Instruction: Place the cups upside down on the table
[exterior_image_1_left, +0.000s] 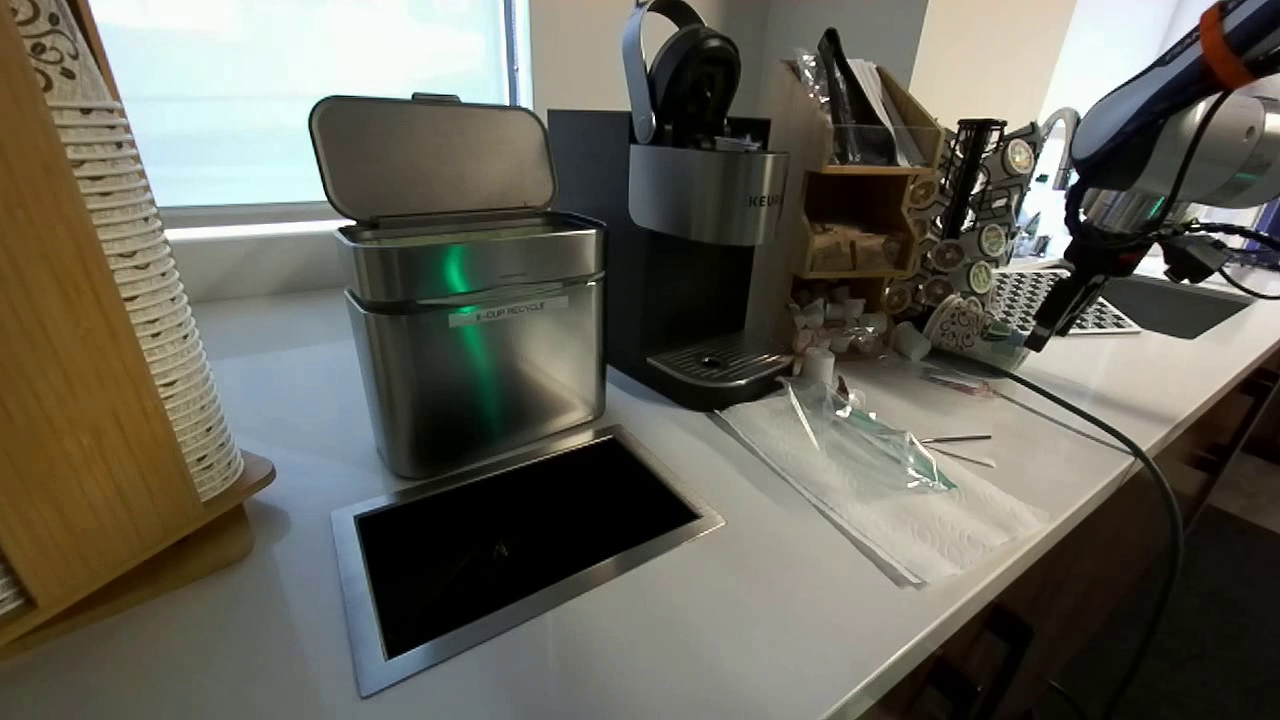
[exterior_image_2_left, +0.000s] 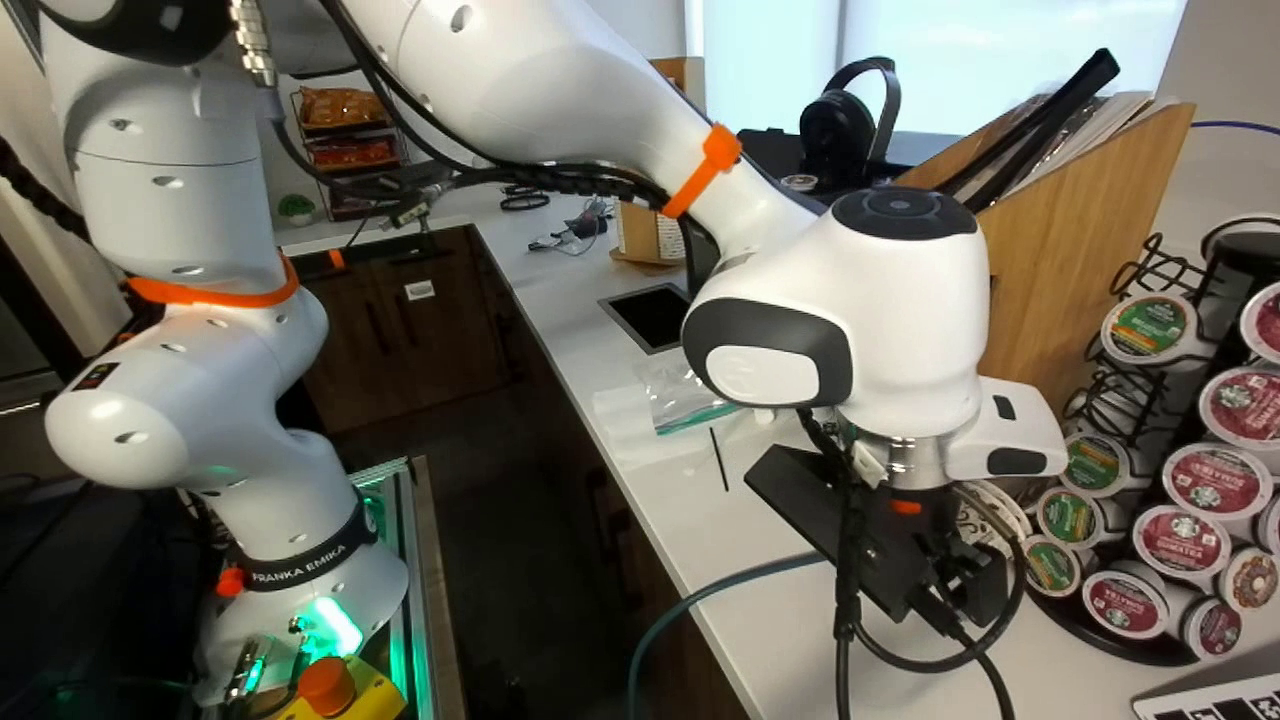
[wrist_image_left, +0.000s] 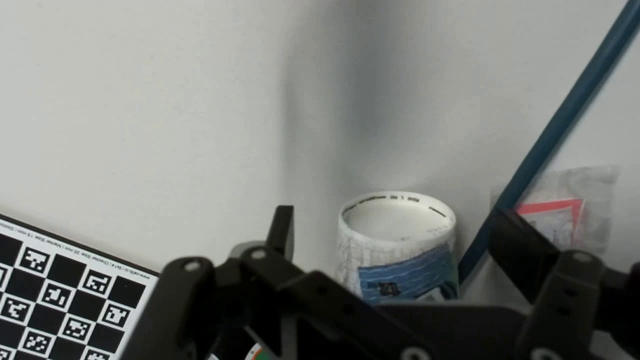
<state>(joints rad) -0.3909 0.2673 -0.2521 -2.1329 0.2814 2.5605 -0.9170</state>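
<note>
Paper cup (wrist_image_left: 400, 252) is resting on the bench (wrist_image_left: 150, 125), recessed base (wrist_image_left: 400, 222) facing the spread claw (wrist_image_left: 392, 215), whose 2 fingers (wrist_image_left: 283, 232) are flanking it without touching, presumably leaving room for a grip.

A pale window (exterior_image_1_left: 300, 70) is glowing brightly beside a beige wall (exterior_image_1_left: 585, 60), while dark brown cabinets (exterior_image_2_left: 450, 345) are standing along the room's dark floor (exterior_image_2_left: 530, 570).

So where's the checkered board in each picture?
In an exterior view: checkered board towards the right, partly hidden.
In an exterior view: checkered board in the bottom-right corner, cut off.
Wrist view: checkered board at lower left, cut off.
Shared landmark: the blue cord, in all three.
</note>
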